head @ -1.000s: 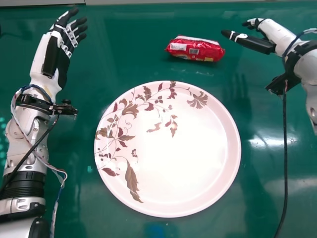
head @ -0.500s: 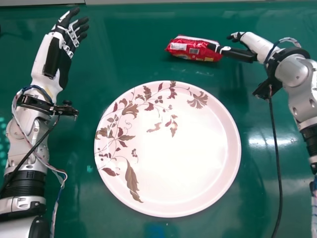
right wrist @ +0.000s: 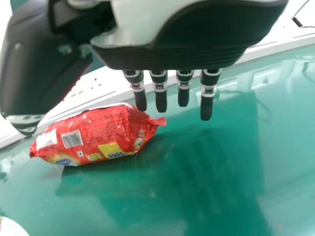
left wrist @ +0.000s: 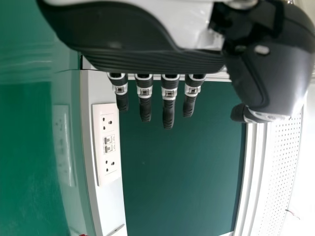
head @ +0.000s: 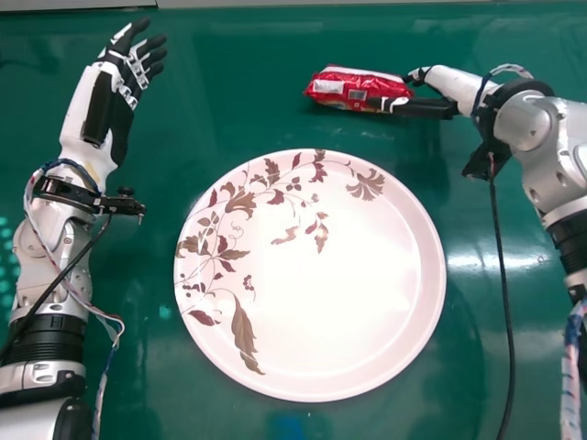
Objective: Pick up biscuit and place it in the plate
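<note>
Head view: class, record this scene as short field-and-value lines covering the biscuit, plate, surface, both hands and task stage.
Biscuit packet: red, lying on the table beyond the plate
Plate: round, pale, with a leaf and flower pattern, empty
Table: green, glossy
Right hand: open, at the right end of the packet; contact cannot be judged
Left hand: open, left of the packet, holding nothing
Task stage: packet not yet grasped or on the plate

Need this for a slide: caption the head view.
Right robot hand at the red biscuit packet, beyond the patterned plate on the green table.
</note>
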`<control>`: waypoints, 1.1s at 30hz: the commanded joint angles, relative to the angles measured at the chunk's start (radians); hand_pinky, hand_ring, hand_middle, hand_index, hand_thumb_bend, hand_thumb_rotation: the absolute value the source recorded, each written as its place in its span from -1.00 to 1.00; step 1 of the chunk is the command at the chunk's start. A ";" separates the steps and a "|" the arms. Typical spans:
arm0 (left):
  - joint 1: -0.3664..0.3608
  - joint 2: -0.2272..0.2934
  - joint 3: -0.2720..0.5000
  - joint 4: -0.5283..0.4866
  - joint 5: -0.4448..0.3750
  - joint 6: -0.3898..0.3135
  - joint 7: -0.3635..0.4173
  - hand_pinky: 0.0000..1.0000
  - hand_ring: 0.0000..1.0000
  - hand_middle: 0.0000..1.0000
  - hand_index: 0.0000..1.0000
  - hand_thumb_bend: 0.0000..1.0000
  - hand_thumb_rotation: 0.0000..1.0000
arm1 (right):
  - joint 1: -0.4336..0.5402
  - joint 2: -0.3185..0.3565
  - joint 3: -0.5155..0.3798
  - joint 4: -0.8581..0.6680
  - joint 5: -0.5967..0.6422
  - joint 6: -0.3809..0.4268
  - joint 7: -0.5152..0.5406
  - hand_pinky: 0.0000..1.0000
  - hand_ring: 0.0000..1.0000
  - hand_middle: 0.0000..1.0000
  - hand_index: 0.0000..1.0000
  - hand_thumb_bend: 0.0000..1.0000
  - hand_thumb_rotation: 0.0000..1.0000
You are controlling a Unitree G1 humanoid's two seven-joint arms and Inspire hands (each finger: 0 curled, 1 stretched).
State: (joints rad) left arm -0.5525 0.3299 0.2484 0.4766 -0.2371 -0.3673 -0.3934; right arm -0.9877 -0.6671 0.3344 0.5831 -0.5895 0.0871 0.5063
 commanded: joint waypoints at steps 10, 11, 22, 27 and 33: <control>0.018 0.007 0.000 -0.030 -0.001 0.015 0.008 1.00 0.89 0.82 0.95 -0.04 0.12 | -0.056 -0.025 0.042 -0.001 -0.096 -0.049 0.014 0.72 0.94 1.00 1.00 1.00 0.34; 0.017 0.007 0.001 -0.030 -0.003 0.017 0.005 1.00 0.89 0.82 0.95 -0.04 0.12 | -0.057 -0.029 0.044 -0.005 -0.108 -0.054 0.008 0.72 0.94 1.00 1.00 1.00 0.35; 0.019 0.010 0.000 -0.038 0.007 0.027 0.017 1.00 0.88 0.82 0.95 -0.02 0.14 | -0.074 -0.087 0.047 -0.069 -0.209 -0.092 -0.002 0.82 0.97 1.00 1.00 1.00 0.34; 0.021 0.008 0.000 -0.042 0.000 0.028 0.011 1.00 0.89 0.82 0.95 -0.06 0.13 | -0.076 -0.107 0.045 -0.109 -0.240 -0.106 -0.002 0.81 0.95 1.00 1.00 1.00 0.33; 0.021 0.007 0.001 -0.038 0.004 0.024 0.015 1.00 0.87 0.81 0.94 -0.08 0.11 | -0.086 -0.112 0.044 -0.135 -0.269 -0.114 0.008 0.80 0.93 1.00 1.00 1.00 0.29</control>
State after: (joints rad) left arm -0.5514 0.3299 0.2484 0.4426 -0.2373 -0.3406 -0.3815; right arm -1.0530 -0.7652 0.3816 0.4656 -0.8513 -0.0235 0.5119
